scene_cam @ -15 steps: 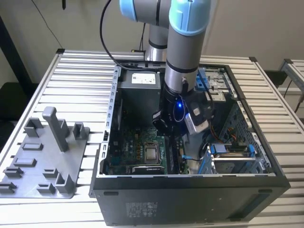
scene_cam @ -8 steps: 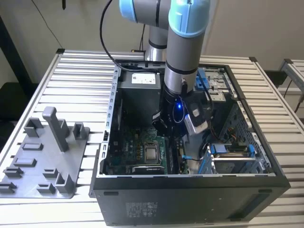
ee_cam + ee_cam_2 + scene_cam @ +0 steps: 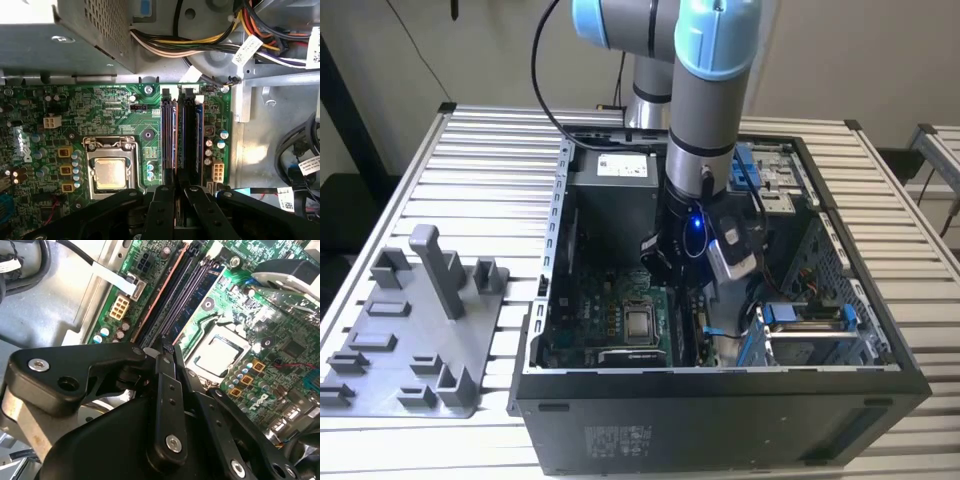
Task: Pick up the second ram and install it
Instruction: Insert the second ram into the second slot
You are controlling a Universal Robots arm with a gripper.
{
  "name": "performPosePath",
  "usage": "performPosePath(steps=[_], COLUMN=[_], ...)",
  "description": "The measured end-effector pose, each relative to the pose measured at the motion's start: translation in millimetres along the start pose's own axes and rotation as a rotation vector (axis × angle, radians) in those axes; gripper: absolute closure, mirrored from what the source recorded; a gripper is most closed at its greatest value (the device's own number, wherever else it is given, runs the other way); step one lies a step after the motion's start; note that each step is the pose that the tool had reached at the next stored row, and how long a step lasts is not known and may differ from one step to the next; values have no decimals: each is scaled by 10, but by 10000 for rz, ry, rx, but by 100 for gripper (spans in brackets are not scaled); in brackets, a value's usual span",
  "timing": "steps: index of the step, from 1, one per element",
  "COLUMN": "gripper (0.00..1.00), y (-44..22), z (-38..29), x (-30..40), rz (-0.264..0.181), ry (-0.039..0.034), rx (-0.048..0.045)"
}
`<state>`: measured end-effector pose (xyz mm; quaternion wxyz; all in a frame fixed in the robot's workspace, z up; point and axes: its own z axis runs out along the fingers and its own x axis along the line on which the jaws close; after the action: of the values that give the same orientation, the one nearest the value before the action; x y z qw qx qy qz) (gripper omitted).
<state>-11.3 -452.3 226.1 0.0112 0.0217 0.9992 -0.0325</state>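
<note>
- The arm (image 3: pixel 705 110) is seen reaching down into an open PC case (image 3: pixel 720 400) lying on a slatted desk (image 3: pixel 490 170) in the exterior view.
- The gripper (image 3: pixel 176 192) is placed over the memory slots (image 3: pixel 182 135) of the motherboard (image 3: pixel 120 115), approx. at the slots' end nearest the camera in the first wrist view.
- The fingers (image 3: pixel 165 200) are seen nearly closed, w/ only a narrow gap between the tips; in the second wrist view the gripper (image 3: pixel 166 351) tips meet around a thin dark edge.
- The ram (image 3: pixel 173 137) is seen standing upright in a slot, running lengthwise away from the fingertips; whether it is actually gripped or just touched can't be told.
- In the second wrist view the ram (image 3: pixel 176 302) appears as a thin dark strip among the parallel slots, next to a stick w/ a blue edge.
- The CPU (image 3: pixel 110 172) sits in its socket beside the slots, apart from the gripper.
- A bundle of cables (image 3: pixel 200 42) is seen past the far end of the slots.
- A grey holder tray (image 3: pixel 415 340) lies on the desk at the exterior view's left, well apart from the case.
</note>
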Motion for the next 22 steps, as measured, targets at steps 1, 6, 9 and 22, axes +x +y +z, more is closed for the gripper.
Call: performPosePath(steps=[1, 6, 9, 22], gripper=[86, 86, 86, 86], y=[0, -1, -5, -7], z=[1, 7, 9, 44], x=[0, 2, 2, 2], rz=[0, 2, 2, 1], ry=[0, -1, -1, 0], rx=[1, -2, -2, 12])
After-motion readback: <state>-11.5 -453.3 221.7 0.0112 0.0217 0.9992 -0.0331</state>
